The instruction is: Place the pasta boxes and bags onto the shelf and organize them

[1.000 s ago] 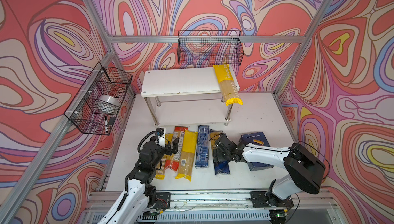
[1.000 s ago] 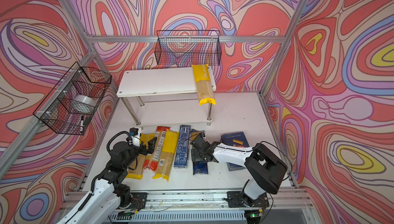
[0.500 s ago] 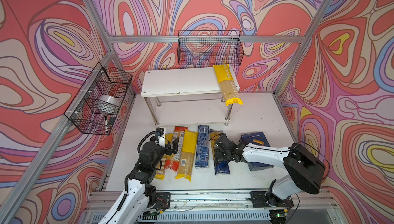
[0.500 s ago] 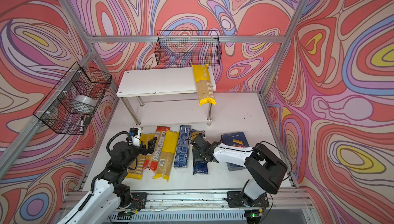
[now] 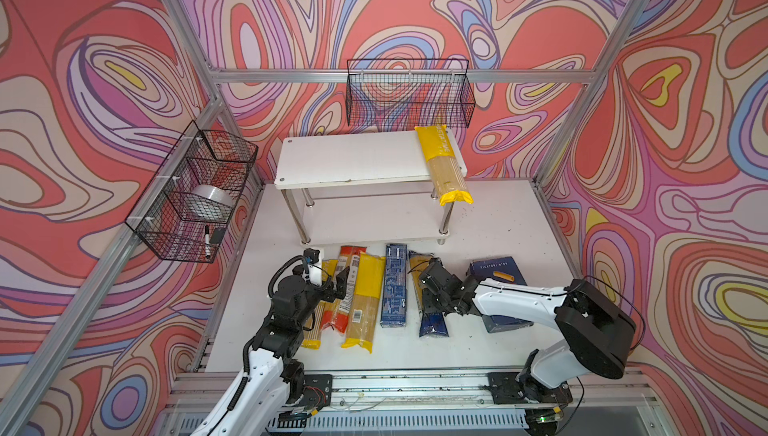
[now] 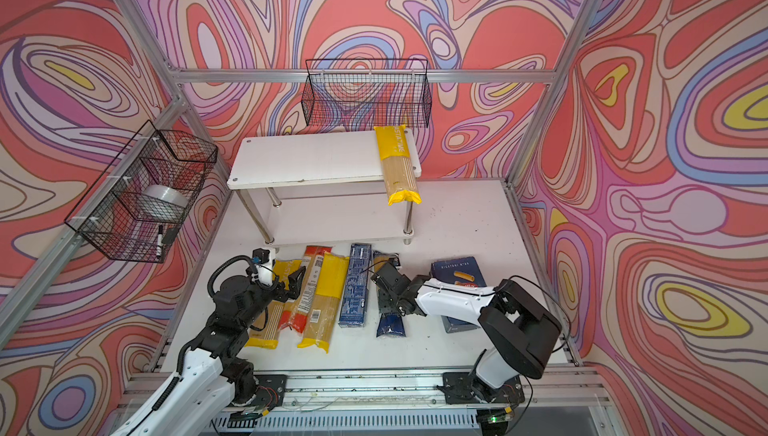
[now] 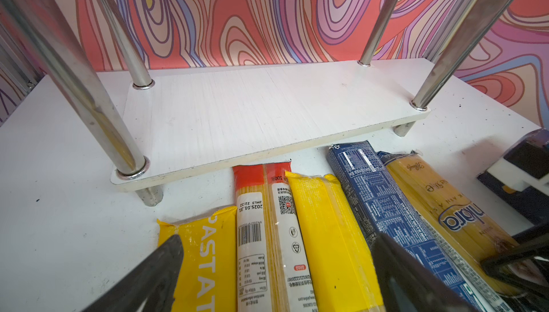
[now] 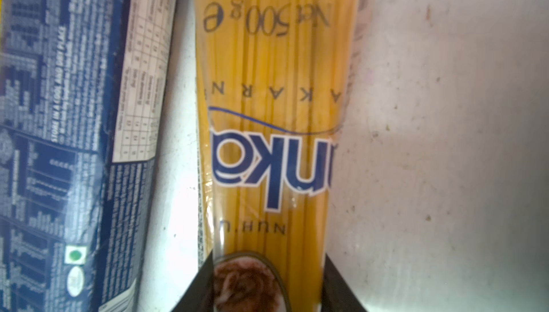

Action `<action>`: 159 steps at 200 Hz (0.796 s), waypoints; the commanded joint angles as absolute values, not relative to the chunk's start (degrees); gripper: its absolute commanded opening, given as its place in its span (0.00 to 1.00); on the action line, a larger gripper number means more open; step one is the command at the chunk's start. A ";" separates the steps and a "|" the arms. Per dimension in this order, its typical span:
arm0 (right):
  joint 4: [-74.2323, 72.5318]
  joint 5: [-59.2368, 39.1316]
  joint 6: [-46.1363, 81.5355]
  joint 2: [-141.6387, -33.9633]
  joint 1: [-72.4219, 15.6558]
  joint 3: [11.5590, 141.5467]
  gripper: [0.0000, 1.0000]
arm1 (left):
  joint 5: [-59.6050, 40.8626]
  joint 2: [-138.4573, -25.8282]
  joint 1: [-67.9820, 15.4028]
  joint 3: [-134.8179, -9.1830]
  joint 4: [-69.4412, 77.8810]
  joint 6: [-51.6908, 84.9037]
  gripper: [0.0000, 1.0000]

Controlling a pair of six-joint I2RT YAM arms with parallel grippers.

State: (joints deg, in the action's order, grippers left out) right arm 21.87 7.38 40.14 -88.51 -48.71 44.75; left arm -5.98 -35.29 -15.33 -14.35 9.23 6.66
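Observation:
The white two-tier shelf (image 5: pixel 353 160) stands at the back, with one yellow bag (image 5: pixel 444 168) on its top tier, overhanging the front edge. On the table in front lie, side by side, a yellow bag (image 7: pixel 202 251), a red-ended bag (image 7: pixel 267 221), another yellow bag (image 5: pixel 365 301), the narrow blue box (image 5: pixel 394 288) and the blue-and-gold bag (image 8: pixel 273 117). The rigatoni box (image 5: pixel 496 272) lies partly under the right arm. My right gripper (image 8: pixel 267 283) is down on the blue-and-gold bag, fingers pressed against both its sides. My left gripper (image 7: pixel 276 254) hovers open over the red-ended and yellow bags.
A black wire basket (image 5: pixel 409 93) hangs on the back wall above the shelf. Another basket (image 5: pixel 191 193) on the left wall holds a tape roll and a marker. Aluminium posts frame the cell. The shelf's lower tier (image 7: pixel 267 111) is bare.
The right gripper's fingers have closed in from wide open onto the sides of the blue-and-gold bag. Neither arm has otherwise moved and all packets lie where they were.

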 commanded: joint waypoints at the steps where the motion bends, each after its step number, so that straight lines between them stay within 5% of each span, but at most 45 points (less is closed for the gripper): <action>1: 24.61 8.04 40.19 -87.55 -48.52 44.44 0.38 | -5.84 -35.00 -15.40 -13.89 10.46 6.95 1.00; 75: 25.62 9.81 42.29 -82.36 -48.57 43.37 0.08 | -5.84 -34.99 -15.46 -13.91 10.46 6.99 1.00; 159: 26.33 8.06 42.86 -72.06 -48.69 42.99 0.00 | -5.82 -35.16 -15.44 -13.96 10.46 6.97 1.00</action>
